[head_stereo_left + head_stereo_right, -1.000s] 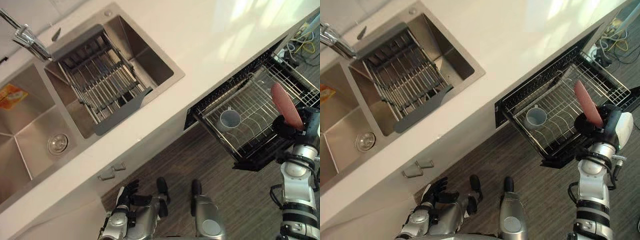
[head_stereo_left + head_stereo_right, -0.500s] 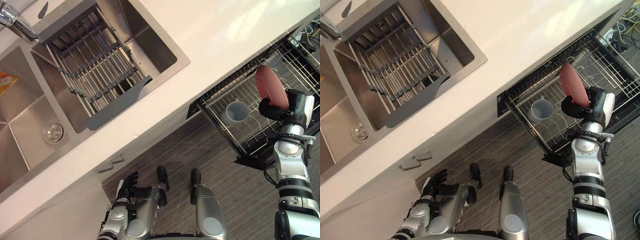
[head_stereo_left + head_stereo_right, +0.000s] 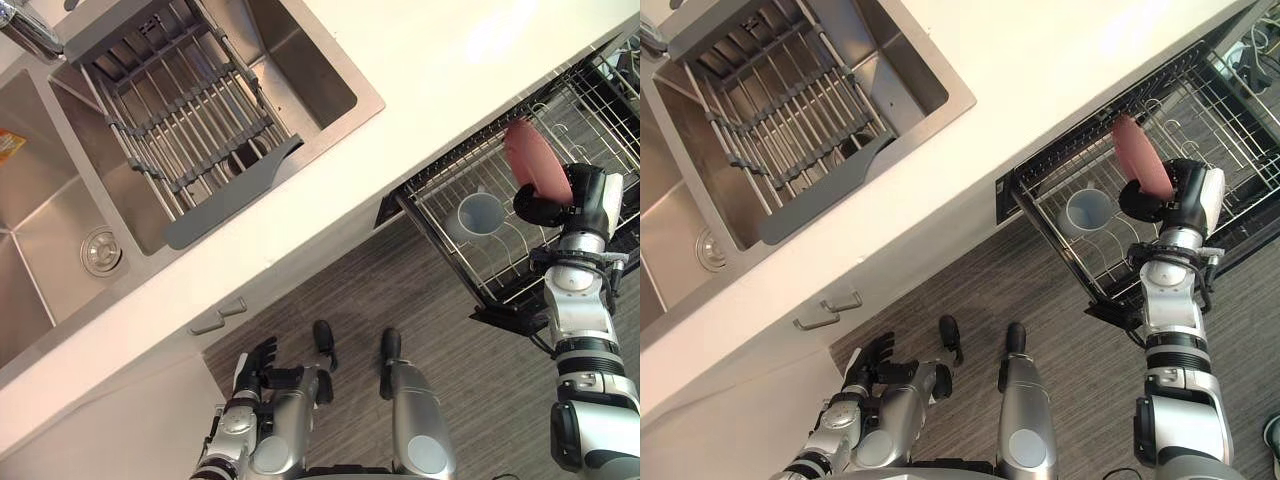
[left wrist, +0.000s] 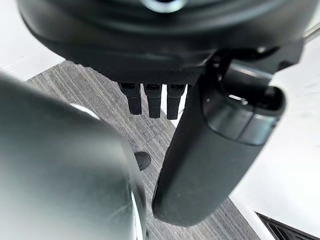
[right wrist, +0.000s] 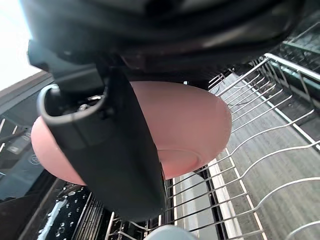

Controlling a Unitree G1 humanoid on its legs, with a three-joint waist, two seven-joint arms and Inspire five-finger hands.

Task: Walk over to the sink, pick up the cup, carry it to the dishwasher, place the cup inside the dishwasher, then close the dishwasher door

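Observation:
A pale grey-blue cup (image 3: 478, 213) stands mouth up in the pulled-out wire rack (image 3: 447, 262) of the open dishwasher under the counter. My right hand (image 3: 547, 207) hovers over the rack just to the right of the cup, shut on a pink dish (image 3: 535, 165) held on edge. In the right wrist view the thumb (image 5: 115, 150) lies across the pink dish (image 5: 192, 127), with rack wires beneath. My left hand (image 3: 255, 364) hangs low by my side, fingers (image 4: 152, 99) straight and holding nothing.
A steel double sink (image 3: 335, 75) sits in the white counter (image 3: 440, 70) at upper left, with a grey drying rack (image 3: 185, 125) across one basin and a tap (image 3: 25, 28). Drawer handles (image 3: 220, 318) show on the cabinet front. Grey wood floor (image 3: 440, 340) lies before the dishwasher.
The whole picture has shifted, so the camera moved. My right hand has brought the pink dish in over the rack, closer to the cup. The cup has stayed put.

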